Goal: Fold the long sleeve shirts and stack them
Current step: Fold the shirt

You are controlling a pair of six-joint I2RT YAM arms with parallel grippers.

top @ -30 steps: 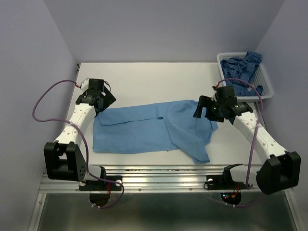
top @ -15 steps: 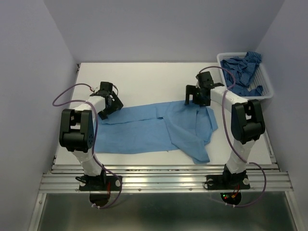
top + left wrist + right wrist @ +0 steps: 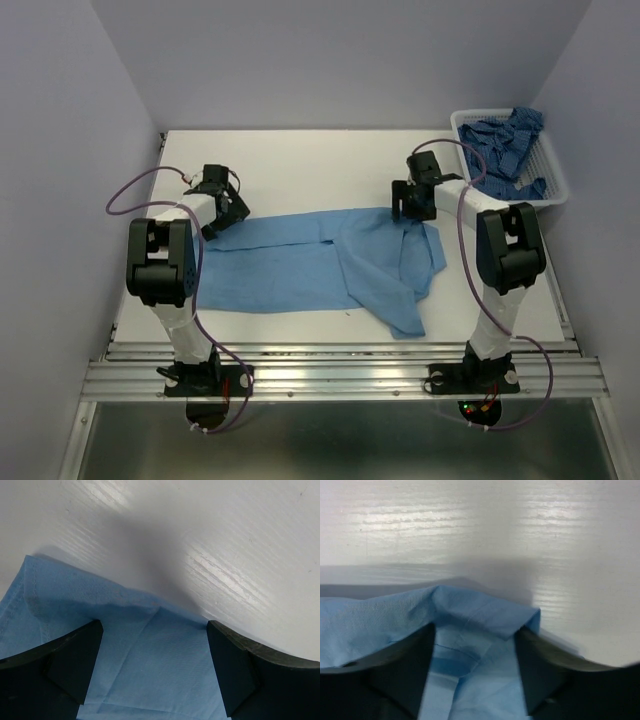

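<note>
Sky-blue shirt [image 3: 290,268], far edge inside spread left end effector [image 3: 222,222], right end effector [image 3: 410,208] likewise apart, table [image 3: 300,160] beyond.

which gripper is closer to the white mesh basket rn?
Right. The right gripper is at the far right corner of the light blue shirt, a short way from the basket. The left gripper is at the shirt's opposite corner, across the table.

Top view: left gripper [image 3: 226,212] & right gripper [image 3: 408,203] too small to judge finger gap, tips hidden under wrist bodies. Wrist views: left fingers [image 3: 65,670] cut off at btm edge; right fingers [image 3: 395,675] blurred, also cut off. Light blue shirt [image 3: 150,670] cropped in both. Patterned shirt [image 3: 505,135] bunched, partly hidden in basket [image 3: 535,200].
</note>
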